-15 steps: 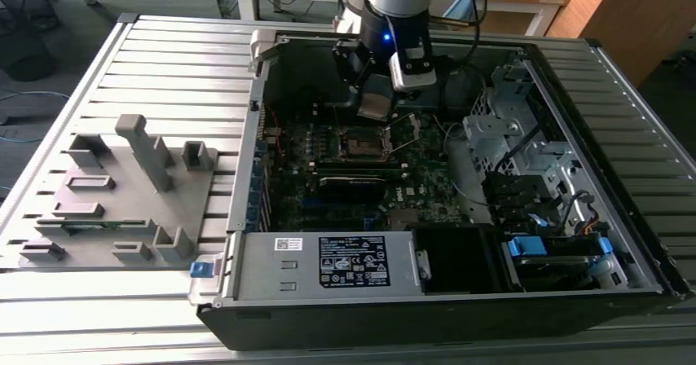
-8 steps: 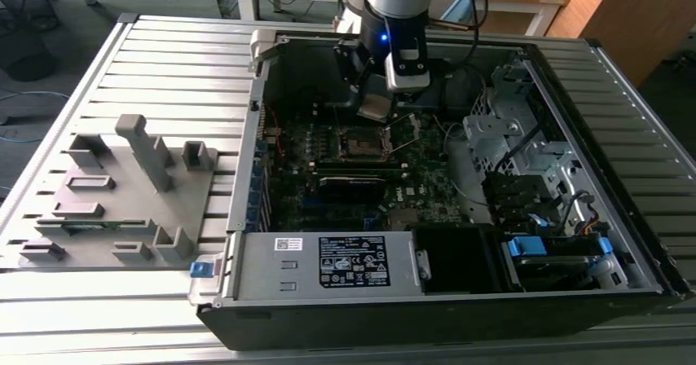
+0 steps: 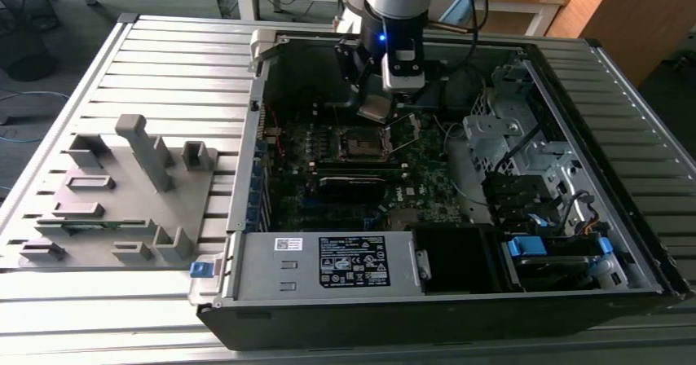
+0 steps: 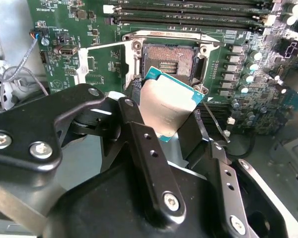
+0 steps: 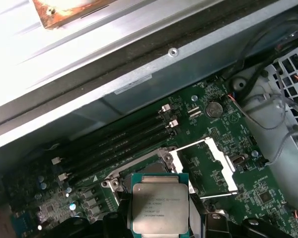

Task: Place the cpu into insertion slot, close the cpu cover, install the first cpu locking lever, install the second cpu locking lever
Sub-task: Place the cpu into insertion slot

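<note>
My gripper [image 3: 376, 104] is shut on the cpu [image 4: 166, 106], a flat grey-topped square chip with a teal edge, held tilted between the two black fingers [image 4: 139, 134]. In the exterior view the chip hangs a little above and just behind the insertion slot [image 3: 364, 142]. That slot [image 4: 170, 59] lies open with its dark centre bare. The cpu cover [image 5: 208, 166], a thin silver frame, is swung open to one side of the slot. In the first wrist view the cpu [image 5: 160, 208] hides part of the socket. A thin wire lever [image 4: 213, 121] stands free beside the slot.
The motherboard sits inside an open computer case [image 3: 250, 137]. The power supply box [image 3: 348, 263] is at the near edge, drive cages [image 3: 522, 153] on the exterior view's right. Long memory slots [image 5: 114, 144] run beside the socket. A grey fixture [image 3: 120, 194] rests on the slatted table.
</note>
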Available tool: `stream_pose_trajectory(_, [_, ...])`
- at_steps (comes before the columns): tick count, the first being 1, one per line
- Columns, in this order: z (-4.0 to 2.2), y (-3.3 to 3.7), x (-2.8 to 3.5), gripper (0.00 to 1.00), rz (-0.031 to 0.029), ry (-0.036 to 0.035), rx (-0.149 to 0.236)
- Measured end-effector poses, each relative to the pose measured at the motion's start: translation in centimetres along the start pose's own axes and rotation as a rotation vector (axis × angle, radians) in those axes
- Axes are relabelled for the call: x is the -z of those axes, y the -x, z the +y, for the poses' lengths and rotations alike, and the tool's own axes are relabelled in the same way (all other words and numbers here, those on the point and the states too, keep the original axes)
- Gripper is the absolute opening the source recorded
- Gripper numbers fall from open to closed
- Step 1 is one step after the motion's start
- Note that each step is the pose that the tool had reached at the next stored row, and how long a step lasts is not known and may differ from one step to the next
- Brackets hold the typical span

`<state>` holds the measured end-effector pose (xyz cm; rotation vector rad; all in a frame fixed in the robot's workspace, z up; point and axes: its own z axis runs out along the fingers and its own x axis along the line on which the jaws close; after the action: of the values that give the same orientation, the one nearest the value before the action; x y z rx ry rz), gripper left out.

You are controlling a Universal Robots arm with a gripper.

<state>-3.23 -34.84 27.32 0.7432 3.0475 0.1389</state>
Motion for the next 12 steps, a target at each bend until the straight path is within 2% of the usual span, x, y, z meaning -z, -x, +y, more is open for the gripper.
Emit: stream_pose_trajectory(12, [-0.01, 0.00, -0.06, 0.54, -0.0034, 0.0008, -0.038])
